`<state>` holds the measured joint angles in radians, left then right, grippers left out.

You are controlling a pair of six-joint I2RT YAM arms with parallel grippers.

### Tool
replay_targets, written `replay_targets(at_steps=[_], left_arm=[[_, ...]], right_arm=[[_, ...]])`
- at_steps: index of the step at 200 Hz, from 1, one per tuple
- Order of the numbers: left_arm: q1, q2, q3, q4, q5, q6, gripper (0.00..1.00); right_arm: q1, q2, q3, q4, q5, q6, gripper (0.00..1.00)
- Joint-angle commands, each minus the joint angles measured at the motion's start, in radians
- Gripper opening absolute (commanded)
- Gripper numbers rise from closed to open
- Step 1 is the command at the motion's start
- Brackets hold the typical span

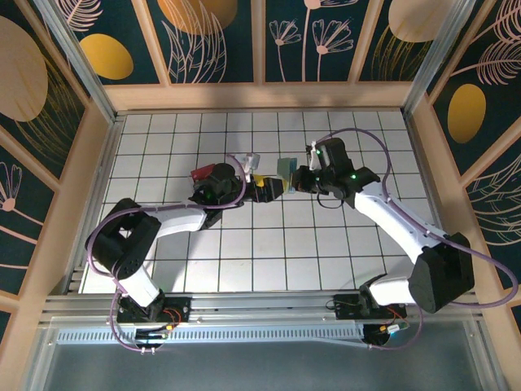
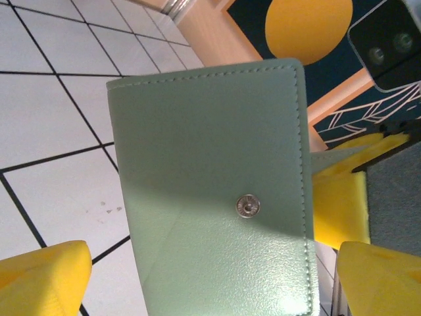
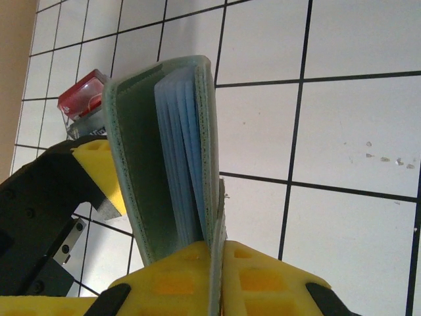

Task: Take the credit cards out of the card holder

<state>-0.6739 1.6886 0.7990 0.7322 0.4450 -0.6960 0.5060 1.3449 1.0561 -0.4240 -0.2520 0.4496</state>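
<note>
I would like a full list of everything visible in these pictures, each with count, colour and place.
white tiled table: one, white with black lines, underneath
pale green soft folding card holder: one, pale green, over the table's middle, partly open
bluish inner leaves: several, pale blue, inside the holder; single cards cannot be told
clear box with red contents: one, red and clear, on the table beyond the holder
patterned wall panels: several, dark blue and gold, around the table
left hand: one, black with yellow pads, open either side of the holder
right hand: one, yellow pads, shut on the holder's edge
</note>
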Motion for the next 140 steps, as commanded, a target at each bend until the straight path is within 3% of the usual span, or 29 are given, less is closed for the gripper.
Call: replay_targets(at_steps=[1, 140], left_arm=[[-0.004, 0.019, 0.029, -0.009, 0.029, 0.025, 0.97], [-0.007, 0.075, 0.046, 0.010, 0.068, 0.026, 0.99]], right_arm=[[0.006, 0.013, 0.048, -0.006, -0.006, -0.021, 0.00], [0.025, 0.075, 0.121, -0.148, 0.115, -0.046, 0.00]])
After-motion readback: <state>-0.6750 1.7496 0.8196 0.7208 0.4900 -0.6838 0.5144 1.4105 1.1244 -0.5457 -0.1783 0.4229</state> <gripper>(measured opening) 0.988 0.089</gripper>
